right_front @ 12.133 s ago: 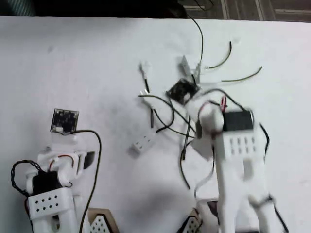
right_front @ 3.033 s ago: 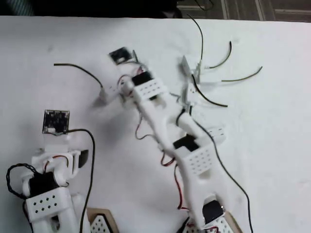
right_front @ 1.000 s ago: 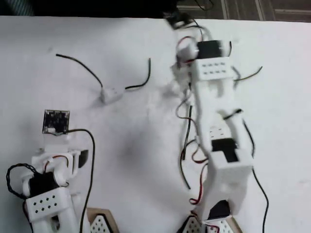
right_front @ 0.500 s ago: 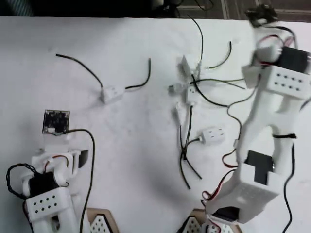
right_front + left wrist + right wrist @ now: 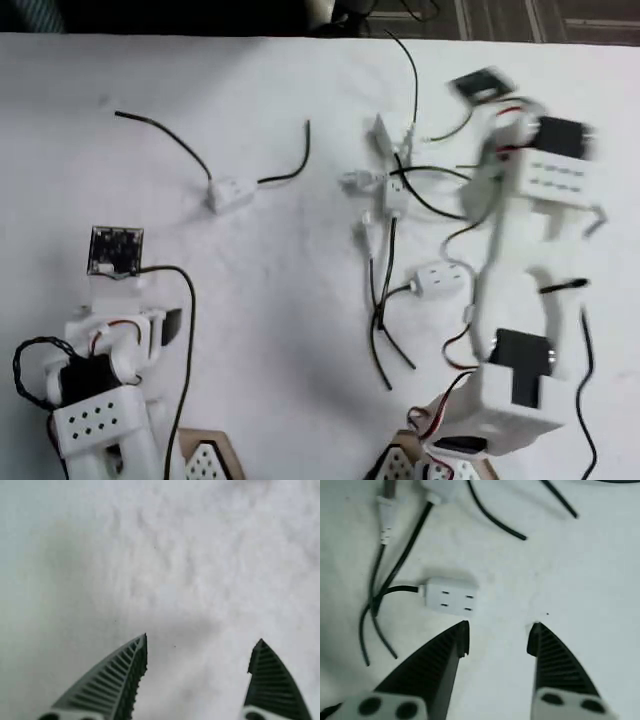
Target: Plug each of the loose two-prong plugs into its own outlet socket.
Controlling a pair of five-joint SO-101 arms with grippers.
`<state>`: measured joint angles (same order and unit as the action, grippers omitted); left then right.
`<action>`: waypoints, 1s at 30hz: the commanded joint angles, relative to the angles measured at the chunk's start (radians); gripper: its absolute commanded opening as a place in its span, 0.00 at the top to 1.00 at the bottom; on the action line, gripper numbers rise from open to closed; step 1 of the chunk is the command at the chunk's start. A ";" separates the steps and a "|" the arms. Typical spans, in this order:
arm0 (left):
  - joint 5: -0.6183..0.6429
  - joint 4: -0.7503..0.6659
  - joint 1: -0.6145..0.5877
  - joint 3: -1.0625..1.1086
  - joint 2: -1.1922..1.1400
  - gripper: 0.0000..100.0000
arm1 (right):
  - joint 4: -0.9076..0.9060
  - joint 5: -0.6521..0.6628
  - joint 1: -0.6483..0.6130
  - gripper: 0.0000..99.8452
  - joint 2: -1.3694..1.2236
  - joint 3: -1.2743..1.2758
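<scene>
Our right claw [image 5: 500, 630] has swung back in from the far edge, released and empty. The outlet socket [image 5: 449, 596] lies just beyond its tips, with a loose plug [image 5: 385, 505] farther ahead. We judge one plug likely seated. Our left claw [image 5: 200, 645] hangs spread, empty.

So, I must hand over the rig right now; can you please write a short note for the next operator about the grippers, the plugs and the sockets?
Left gripper: open, empty, over bare table near its arm's base.
Right gripper: open, empty, just beside a white outlet block whose visible sockets are free.
A second outlet block lies apart at the left with a cord leaving each end. It may hold a plug; I cannot confirm.
A loose plug lies on the table, and behind it is a tangle of blocks and cords.
Left to do: seat the loose plugs.
</scene>
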<state>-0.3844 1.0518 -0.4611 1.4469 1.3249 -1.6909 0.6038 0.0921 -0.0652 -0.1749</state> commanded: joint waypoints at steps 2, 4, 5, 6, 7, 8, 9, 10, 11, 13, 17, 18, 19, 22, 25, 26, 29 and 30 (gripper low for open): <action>0.000 -0.017 -0.007 -0.006 0.013 0.68 | 0.168 -0.207 -0.142 0.82 0.053 0.137; 0.000 -0.017 -0.007 -0.006 0.013 0.68 | 0.282 -0.288 -0.182 0.81 0.053 0.210; 0.000 -0.017 -0.007 -0.006 0.013 0.68 | 0.335 -0.319 -0.199 0.81 0.053 0.249; 0.000 -0.017 -0.007 -0.006 0.013 0.68 | 0.386 -0.345 -0.214 0.81 0.053 0.287; 0.000 -0.017 -0.007 -0.006 0.013 0.68 | 0.435 -0.368 -0.226 0.82 0.053 0.325; 0.000 -0.017 -0.007 -0.006 0.013 0.68 | 0.486 -0.388 -0.237 0.82 0.053 0.362; 0.000 -0.017 -0.007 -0.006 0.013 0.68 | 0.536 -0.408 -0.248 0.82 0.053 0.397; 0.000 -0.017 -0.007 -0.006 0.013 0.68 | 0.584 -0.423 -0.255 0.82 0.053 0.433; 0.000 -0.017 -0.007 -0.006 0.013 0.68 | 0.631 -0.437 -0.263 0.82 0.053 0.466; 0.000 -0.017 -0.007 -0.006 0.013 0.68 | 0.717 -0.451 -0.274 0.82 0.053 0.529; 0.000 -0.015 -0.007 -0.006 0.013 0.68 | 0.849 -0.454 -0.277 0.82 0.045 0.621; 0.000 -0.015 -0.007 -0.006 0.013 0.68 | 0.868 -0.462 -0.274 0.82 0.033 0.631; 0.000 -0.015 -0.007 -0.006 0.013 0.68 | 0.878 -0.468 -0.272 0.82 0.016 0.631; 0.000 -0.015 -0.007 -0.006 0.013 0.68 | 0.881 -0.474 -0.271 0.82 -0.056 0.628; 0.000 -0.015 -0.007 -0.006 0.013 0.68 | 0.883 -0.473 -0.272 0.89 -0.111 0.603; 0.000 -0.015 -0.007 -0.006 0.013 0.68 | 0.881 -0.471 -0.269 0.93 -0.119 0.585; 0.000 -0.015 -0.007 -0.006 0.013 0.68 | 0.872 -0.465 -0.254 0.97 -0.114 0.554; 0.000 -0.014 -0.007 -0.006 0.013 0.68 | 0.866 -0.446 -0.252 0.98 -0.101 0.554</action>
<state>-0.3844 1.0518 -0.4611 1.4469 1.3249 -0.8209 0.1358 -0.1718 -0.1895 0.4219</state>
